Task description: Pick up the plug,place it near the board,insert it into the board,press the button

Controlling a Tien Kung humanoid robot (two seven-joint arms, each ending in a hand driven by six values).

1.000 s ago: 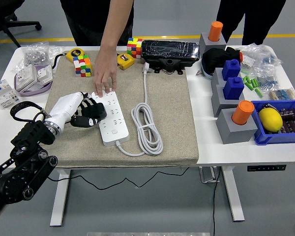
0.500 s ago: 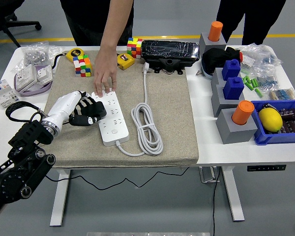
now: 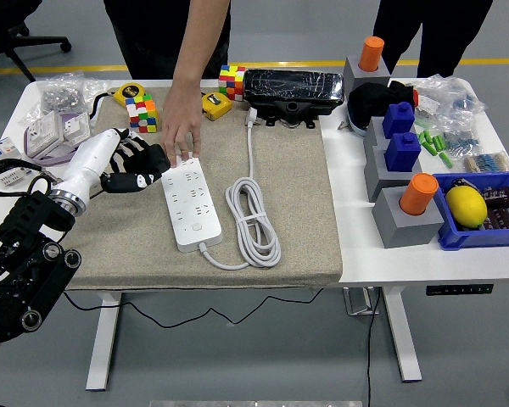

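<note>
A white table (image 3: pixel 407 259) carries a beige mat (image 3: pixel 297 212) across its middle. On the mat, a white power strip (image 3: pixel 187 206) lies just right of the left hand's (image 3: pixel 136 168) fingertips, its coiled cord (image 3: pixel 254 222) further right. Grey blocks (image 3: pixel 399 216) and a blue bin (image 3: pixel 483 233) sit on the table's right side.

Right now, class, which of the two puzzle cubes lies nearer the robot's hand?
The cube on the mat, beside the yellow tape measure, is nearer the left hand; the other cube sits at the mat's far edge.
</note>
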